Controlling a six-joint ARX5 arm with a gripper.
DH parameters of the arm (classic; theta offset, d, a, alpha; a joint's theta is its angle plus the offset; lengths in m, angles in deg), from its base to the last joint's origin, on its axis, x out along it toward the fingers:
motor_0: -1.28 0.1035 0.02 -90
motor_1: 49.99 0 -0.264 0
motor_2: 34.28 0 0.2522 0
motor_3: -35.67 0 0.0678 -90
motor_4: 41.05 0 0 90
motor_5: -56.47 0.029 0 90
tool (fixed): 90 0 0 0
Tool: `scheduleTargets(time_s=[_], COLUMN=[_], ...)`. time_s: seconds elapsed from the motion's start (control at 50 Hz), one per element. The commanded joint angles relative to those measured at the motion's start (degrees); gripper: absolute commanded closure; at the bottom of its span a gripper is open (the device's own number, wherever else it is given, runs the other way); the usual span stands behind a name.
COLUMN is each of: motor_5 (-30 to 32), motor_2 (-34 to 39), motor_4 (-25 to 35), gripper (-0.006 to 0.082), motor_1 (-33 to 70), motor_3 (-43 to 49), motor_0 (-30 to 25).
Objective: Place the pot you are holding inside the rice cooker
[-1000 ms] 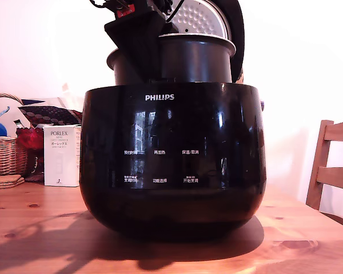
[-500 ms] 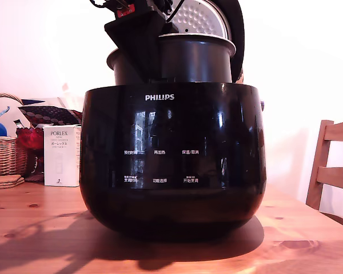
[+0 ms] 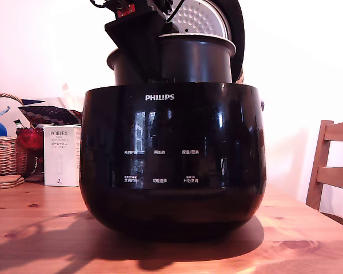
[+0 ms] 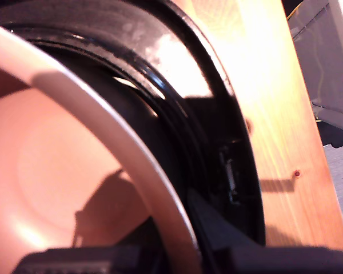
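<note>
I see my gripper (image 3: 138, 48) clamped on the pot (image 3: 188, 60) rim at frame top, pot partly inside the rice cooker (image 3: 174, 160).

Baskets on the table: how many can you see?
1. A wicker basket sits at the exterior view's far left, beside the white Porlex box. The rice cooker fills the middle, so another could be hidden behind it.

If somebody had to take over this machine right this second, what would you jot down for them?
Gripper: clamped on the near wall of the pot, at its rim.
Pot: upright, partly sunk into the rice cooker, its upper half above the cooker's top edge.
Lid: open, standing behind the pot.
Done: pot lined up over the opening and partway in.
Left: lower it until seated, then open the gripper and lift clear.
</note>
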Motion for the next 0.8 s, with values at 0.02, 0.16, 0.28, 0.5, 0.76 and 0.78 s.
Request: scheduleTargets(time_s=[0.02, 0.16, 0.28, 0.5, 0.76, 0.78], motor_5=[-0.13, -0.74, -1.66, -2.01, -2.03, -2.03], motor_2=[-2.10, -2.10, -2.10, -2.10, -2.10, -2.10], motor_4=[-0.11, -0.09, -0.13, -0.50, -0.52, -0.52], gripper=[0.0757, 0.0756, 0.0723, 0.0724, 0.0722, 0.0722], motor_1=[-0.02, -0.02, -0.02, -0.02, -0.02, -0.02], motor_3=[-1.86, -2.03, -2.58, -2.86, -2.89, -2.89], motor_0=[0.13, 0.15, 0.15, 0.15, 0.15, 0.15])
